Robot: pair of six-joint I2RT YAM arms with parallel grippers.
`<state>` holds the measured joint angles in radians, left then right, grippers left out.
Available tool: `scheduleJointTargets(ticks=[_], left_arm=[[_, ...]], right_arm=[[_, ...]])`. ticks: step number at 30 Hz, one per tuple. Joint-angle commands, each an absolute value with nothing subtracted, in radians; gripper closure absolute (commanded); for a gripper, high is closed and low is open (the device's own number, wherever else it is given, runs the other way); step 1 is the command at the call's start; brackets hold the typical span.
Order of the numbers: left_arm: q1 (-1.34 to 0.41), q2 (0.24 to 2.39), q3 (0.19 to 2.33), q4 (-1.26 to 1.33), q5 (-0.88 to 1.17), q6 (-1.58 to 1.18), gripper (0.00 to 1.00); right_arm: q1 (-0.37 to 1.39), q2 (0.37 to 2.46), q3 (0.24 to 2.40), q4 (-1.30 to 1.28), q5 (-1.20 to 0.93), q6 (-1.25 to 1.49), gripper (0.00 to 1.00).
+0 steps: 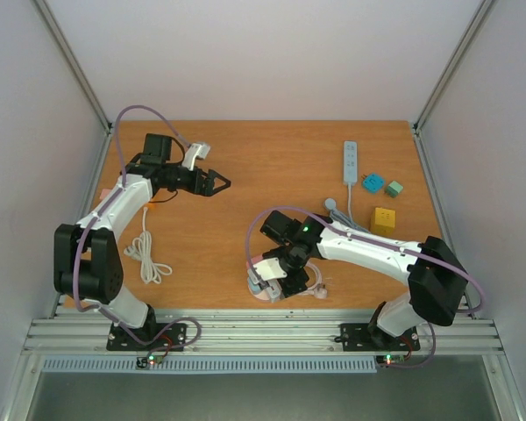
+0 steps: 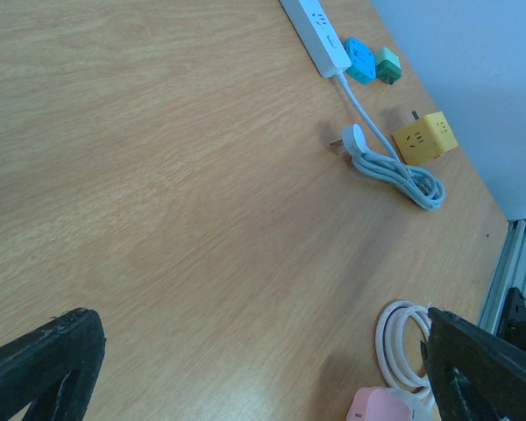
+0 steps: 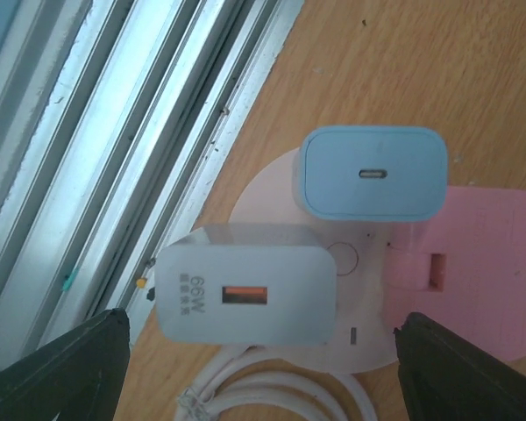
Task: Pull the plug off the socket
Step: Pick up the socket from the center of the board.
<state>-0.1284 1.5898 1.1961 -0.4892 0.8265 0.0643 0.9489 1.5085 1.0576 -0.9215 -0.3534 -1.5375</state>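
Note:
A round pale pink socket (image 3: 267, 189) lies by the table's near edge, also visible from above (image 1: 265, 295). Two plugs sit in it: a white charger marked 66W (image 3: 244, 296) and a light blue charger (image 3: 373, 172). My right gripper (image 3: 259, 377) hovers right over the socket (image 1: 270, 279), open, its dark fingertips (image 3: 61, 368) wide apart on either side of the white charger and touching nothing. My left gripper (image 1: 217, 182) is open and empty over the table's far left. In its wrist view (image 2: 263, 386), a pink corner of the socket (image 2: 381, 405) shows.
A white power strip (image 1: 351, 162) with its coiled cable (image 2: 394, 167) lies at the back right, beside blue (image 1: 372, 183), green (image 1: 394, 189) and yellow (image 1: 383, 219) cube adapters. A white cable bundle (image 1: 146, 254) lies near the left arm. The aluminium rail (image 3: 114, 132) borders the socket.

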Motion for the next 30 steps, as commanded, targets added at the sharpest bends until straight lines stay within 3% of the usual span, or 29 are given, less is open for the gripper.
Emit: scheduleJointTargets(ticks=[1,18,24,30], left_arm=[[-0.124,1.558,1.178,-0.443,0.852,0.056,0.01],[-0.125,1.568,1.167,-0.423,0.856,0.032,0.01],[-0.124,1.570,1.166,-0.422,0.856,0.028,0.01],[-0.124,1.587,1.167,-0.422,0.879,0.016,0.01]], right_arm=[[0.987,1.533,1.052,-0.875,-0.303,-1.519,0.17],[1.017,1.569,1.061,-0.876,-0.273,-1.487,0.35],[1.017,1.584,1.092,-0.894,-0.269,-1.468,0.53],[1.017,1.552,1.099,-0.831,-0.184,-1.463,0.61]])
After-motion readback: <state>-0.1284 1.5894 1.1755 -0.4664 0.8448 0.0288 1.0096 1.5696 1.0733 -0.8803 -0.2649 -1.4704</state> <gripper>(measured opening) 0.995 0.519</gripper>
